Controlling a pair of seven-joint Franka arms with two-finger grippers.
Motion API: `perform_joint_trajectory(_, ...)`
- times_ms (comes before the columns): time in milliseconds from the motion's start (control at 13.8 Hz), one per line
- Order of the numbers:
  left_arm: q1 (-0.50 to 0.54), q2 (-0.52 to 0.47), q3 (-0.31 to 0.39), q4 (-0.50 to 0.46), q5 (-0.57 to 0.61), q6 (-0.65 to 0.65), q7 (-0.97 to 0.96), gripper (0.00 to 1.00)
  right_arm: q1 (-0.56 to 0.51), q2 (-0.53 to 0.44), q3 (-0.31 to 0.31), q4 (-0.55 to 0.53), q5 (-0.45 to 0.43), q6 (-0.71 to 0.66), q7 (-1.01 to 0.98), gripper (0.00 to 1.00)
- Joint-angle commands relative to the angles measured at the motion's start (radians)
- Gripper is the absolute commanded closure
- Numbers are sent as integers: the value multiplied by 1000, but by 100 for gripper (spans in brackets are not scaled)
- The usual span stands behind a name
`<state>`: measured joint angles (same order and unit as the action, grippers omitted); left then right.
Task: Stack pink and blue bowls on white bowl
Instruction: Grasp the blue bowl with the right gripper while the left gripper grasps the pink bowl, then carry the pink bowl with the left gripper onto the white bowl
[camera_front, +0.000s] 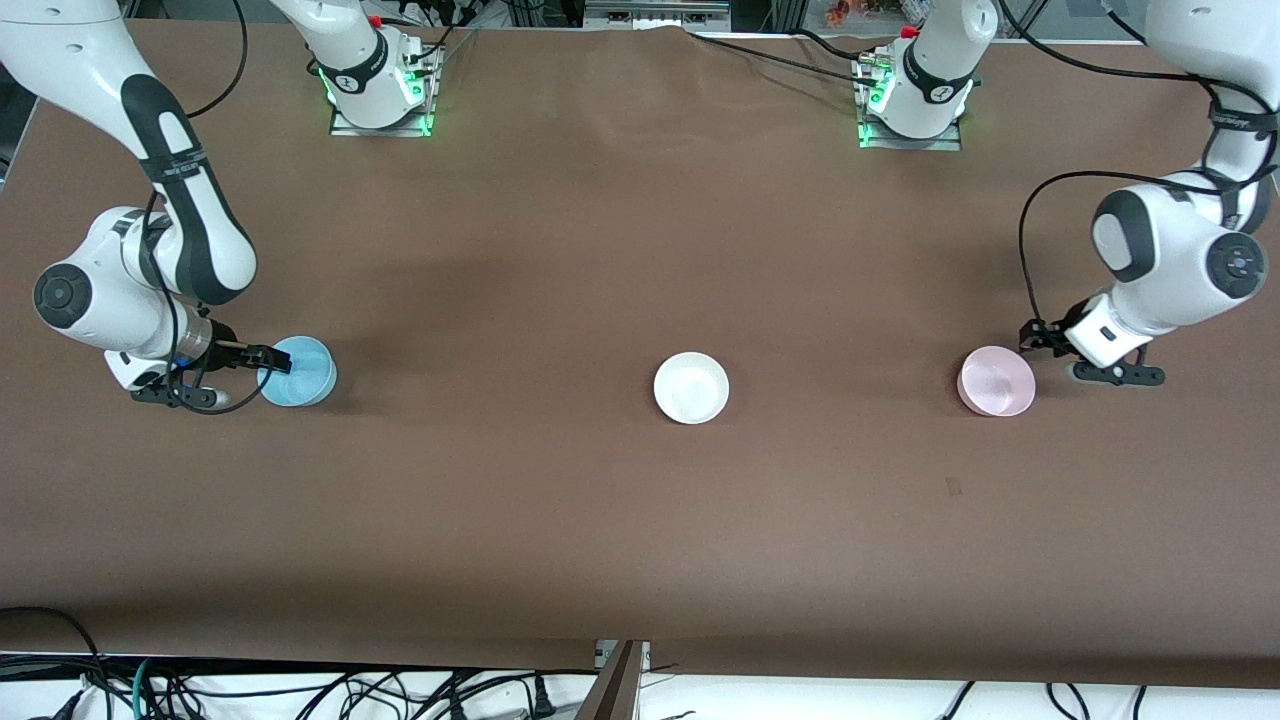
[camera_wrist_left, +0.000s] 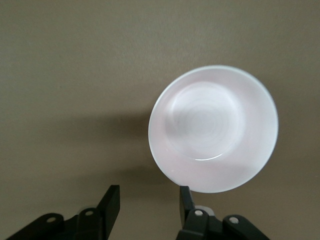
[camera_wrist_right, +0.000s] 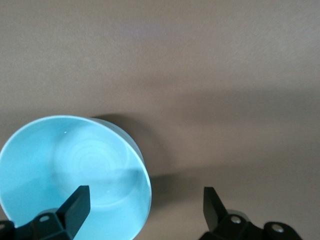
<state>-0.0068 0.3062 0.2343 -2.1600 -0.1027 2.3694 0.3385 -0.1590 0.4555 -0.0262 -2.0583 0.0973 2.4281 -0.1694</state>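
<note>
The round white plastic bowl sits mid-table. Toward the right arm's end, the spread right claw straddles the sky-blue plastic bowl's rim; squeeze gently there. Toward the left arm's end, the spread left claw waits beside the pale pink plastic bowl.

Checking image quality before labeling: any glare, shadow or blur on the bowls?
Front view: even light, white bowl sharp. Left wrist view: pink bowl washed pale by glare, soft shadow beside it. Right wrist view: blue bowl crisp, one finger's shadow across its inside.
</note>
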Motion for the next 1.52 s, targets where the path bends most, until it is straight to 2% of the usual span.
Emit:
perform_joint_trajectory(0, -10, 17, -1, 15, -23, -19, -18, 45, -40, 17, 11, -10, 122, 23, -140, 0)
perform_joint_trajectory(507, -9, 96, -29, -3, -31, 96, -18, 48, -50, 20, 12, -8, 153, 17, -180, 0)
perform_joint_trajectory(580, -10, 100, -30, -3, -31, 97, -18, 50, -50, 20, 14, -8, 162, 16, -185, 0)
perform_joint_trajectory(725, -10, 108, -32, 0, -29, 97, -12, 62, -50, 20, 14, -8, 177, 16, -220, 1)
perform_joint_trajectory(797, -10, 108, -32, 2, -29, 97, -7, 74, -50, 20, 14, -6, 180, 16, -232, 5)
perform_joint_trajectory(870, -10, 108, -32, 6, -29, 94, -4, 91, -50, 20, 14, -6, 185, 16, -236, 12)
perform_joint_trajectory(942, -12, 105, -32, 9, -29, 91, -6, 100, -50, 20, 14, -6, 185, 14, -236, 21)
perform_joint_trajectory(1087, -12, 96, -47, 18, -29, 88, -21, 100, -50, 20, 14, -5, 185, 13, -236, 34)
perform_joint_trajectory(1232, -13, 83, -75, 70, -31, 53, -77, 100, -50, 20, 12, -5, 185, 13, -236, 47)
perform_joint_trajectory(1449, -13, 82, -180, 195, -31, -59, -342, 100, -50, 18, 14, 0, 185, 6, -237, 66)
